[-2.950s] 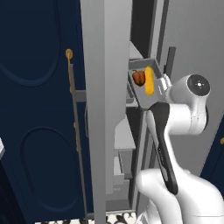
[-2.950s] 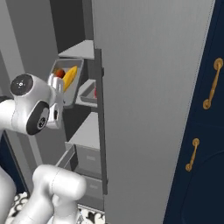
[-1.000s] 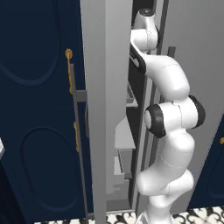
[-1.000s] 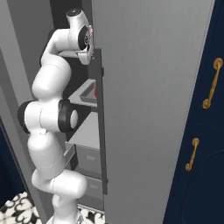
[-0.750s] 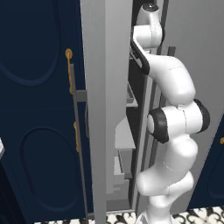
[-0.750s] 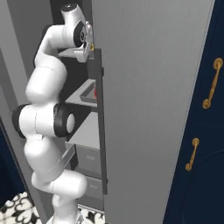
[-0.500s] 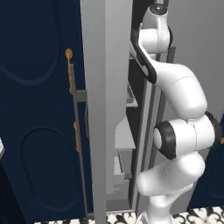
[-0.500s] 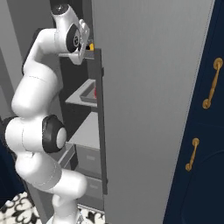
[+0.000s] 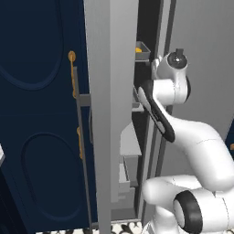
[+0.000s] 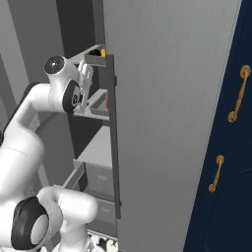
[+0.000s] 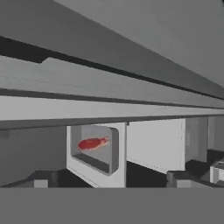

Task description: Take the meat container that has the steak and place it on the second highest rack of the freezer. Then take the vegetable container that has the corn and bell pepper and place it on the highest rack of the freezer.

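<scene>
Both trays look delivered: the vegetable tray sits on the freezer's top shelf, the meat tray below; claw spread, empty.

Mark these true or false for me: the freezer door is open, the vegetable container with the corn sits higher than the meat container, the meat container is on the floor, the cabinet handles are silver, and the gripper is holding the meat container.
1. The freezer door is open. True.
2. The vegetable container with the corn sits higher than the meat container. True.
3. The meat container is on the floor. False: it lies on a freezer shelf, with the steak inside.
4. The cabinet handles are silver. False: they are gold, on navy doors.
5. The gripper is holding the meat container. False: that container lies on its shelf, apart from the gripper.
</scene>
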